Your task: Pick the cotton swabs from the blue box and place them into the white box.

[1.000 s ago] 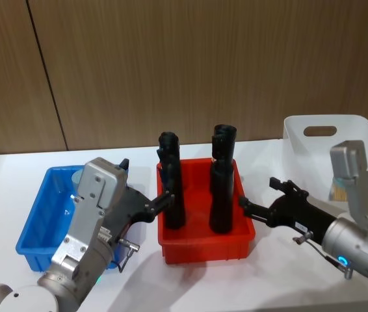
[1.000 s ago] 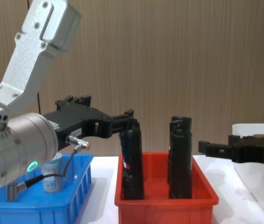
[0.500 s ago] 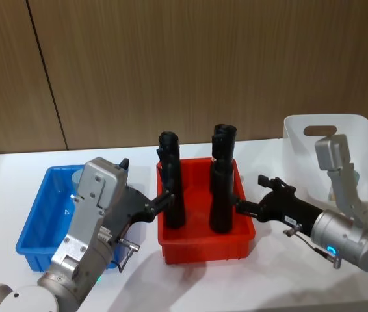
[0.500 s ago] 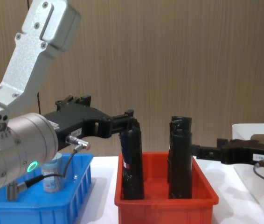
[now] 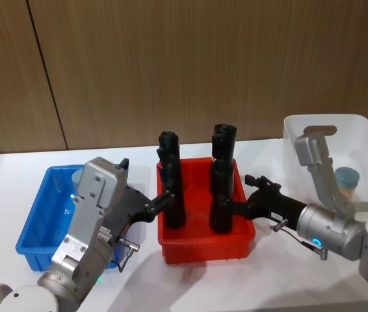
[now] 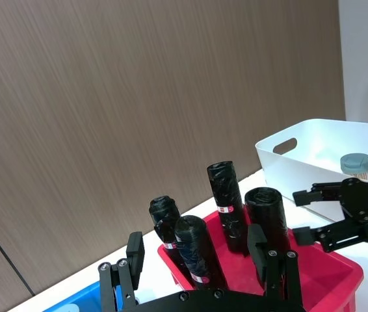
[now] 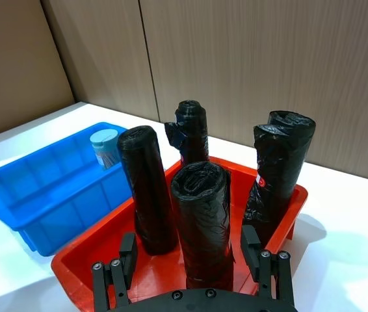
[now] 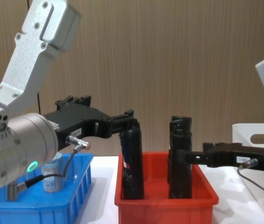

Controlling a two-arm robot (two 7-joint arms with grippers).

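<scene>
Leftward from the white box is where the right gripper (image 5: 238,195) has travelled over the last second, while the left gripper (image 5: 146,180) has not shifted. In the head view the right gripper is at the right edge of the red bin (image 5: 203,250), fingers spread and empty, just beside the nearest of the black rolls (image 5: 222,195). One jar of cotton swabs (image 5: 348,181) stands inside the white box (image 5: 299,130). The blue box (image 5: 34,224) lies on the left side of the red bin, with the left arm over its right part. The left wrist view shows the left gripper's fingers (image 6: 135,250) wide apart with nothing between them, and the delivered jar in the white box (image 6: 281,146). The right wrist view looks past its own open, empty fingers (image 7: 249,246) and over the rolls to another jar of cotton swabs (image 7: 104,147) at the far side of the blue box (image 7: 28,195). The chest view places that jar behind the left arm, and the right gripper (image 8: 192,157) level with the rolls' upper halves. The step in hand looks like the reach for the nearest black roll. The next move probably calls for closing the open jaws around the roll.
</scene>
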